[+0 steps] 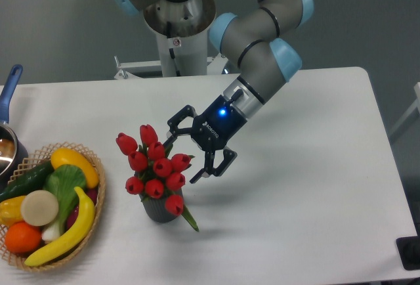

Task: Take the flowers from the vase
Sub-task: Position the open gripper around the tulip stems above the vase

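Note:
The flowers (155, 165), a bunch of red tulip heads with green leaves, stand upright in the vase (160, 211), a short dark grey ribbed cylinder on the white table. My gripper (182, 159) is open and tilted toward the bunch from the right. One fingertip sits beside the upper tulips and the other just right of the lower heads. Nothing is held between the fingers. The stems are hidden by the heads.
A wicker basket (97, 196) of fruit and vegetables stands at the left, close to the vase. A pot with a blue handle (9, 89) is at the far left edge. The robot base (177, 29) stands behind the table.

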Robot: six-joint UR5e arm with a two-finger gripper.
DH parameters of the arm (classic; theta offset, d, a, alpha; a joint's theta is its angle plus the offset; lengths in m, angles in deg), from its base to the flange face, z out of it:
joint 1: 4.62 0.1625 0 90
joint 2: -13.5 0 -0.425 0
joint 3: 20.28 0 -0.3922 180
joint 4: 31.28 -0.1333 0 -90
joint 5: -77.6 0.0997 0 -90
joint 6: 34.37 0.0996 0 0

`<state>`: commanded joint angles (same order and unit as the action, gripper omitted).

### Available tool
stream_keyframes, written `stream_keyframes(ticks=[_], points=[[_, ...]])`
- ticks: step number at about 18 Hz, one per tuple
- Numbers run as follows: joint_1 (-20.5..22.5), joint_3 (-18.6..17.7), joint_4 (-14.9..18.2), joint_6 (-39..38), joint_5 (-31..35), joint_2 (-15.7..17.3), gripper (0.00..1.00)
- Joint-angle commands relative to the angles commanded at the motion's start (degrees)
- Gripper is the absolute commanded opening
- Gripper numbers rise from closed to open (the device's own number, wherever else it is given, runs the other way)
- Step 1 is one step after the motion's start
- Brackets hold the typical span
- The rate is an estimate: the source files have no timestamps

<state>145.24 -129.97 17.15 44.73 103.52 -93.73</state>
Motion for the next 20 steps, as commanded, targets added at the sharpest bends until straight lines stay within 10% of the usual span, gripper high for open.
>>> stream_keyframes(ticks=[15,20], points=[[-2.5,0.3,0.0,-0.1,0.2,-0.9,1.00],[-2.8,0.4,0.0,-0.2,0.1,-0.9,0.81]])
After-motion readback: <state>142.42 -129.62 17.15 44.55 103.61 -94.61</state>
